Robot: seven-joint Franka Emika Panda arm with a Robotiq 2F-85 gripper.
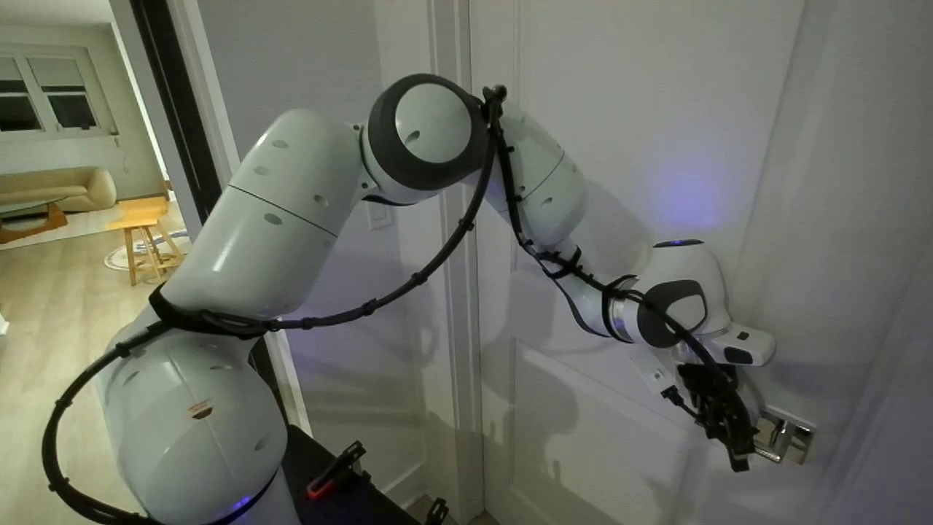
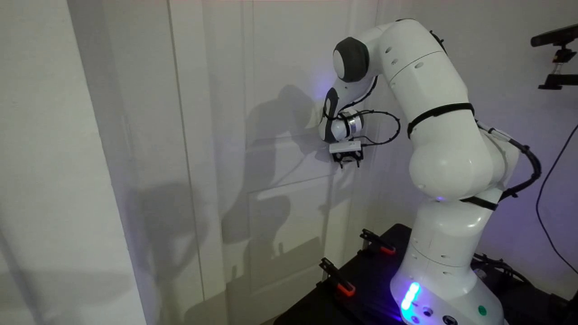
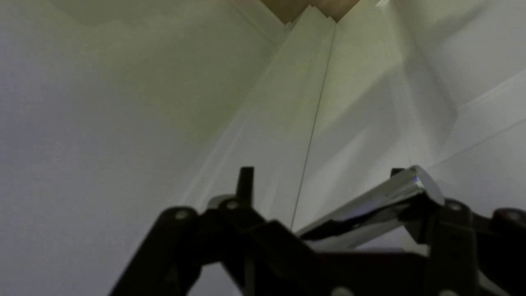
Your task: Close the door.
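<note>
The white panelled door (image 1: 641, 182) stands in its frame (image 1: 455, 328), its silver lever handle (image 3: 370, 203) near the door's side edge; the gripper (image 2: 350, 165) has its fingers spread wide beside the handle, which overlaps one finger in the wrist view, whether they touch I cannot tell

The place looks like a home — in an exterior view, a living room (image 1: 133, 146) shows between nine and ten o'clock. There a beige sofa (image 1: 55, 186) sits below a window (image 1: 55, 91), with a low glass-topped table (image 1: 47, 223) in front of it and a wooden stool (image 1: 141, 210) nearer, about nine, a round patterned rug (image 1: 116, 259) at its legs. Pale plank flooring (image 1: 51, 343) runs down towards eight. At three o'clock stands a white door (image 1: 656, 131) with raised panels, its silver lever handle (image 1: 780, 439) at four — a household fitting.
</note>
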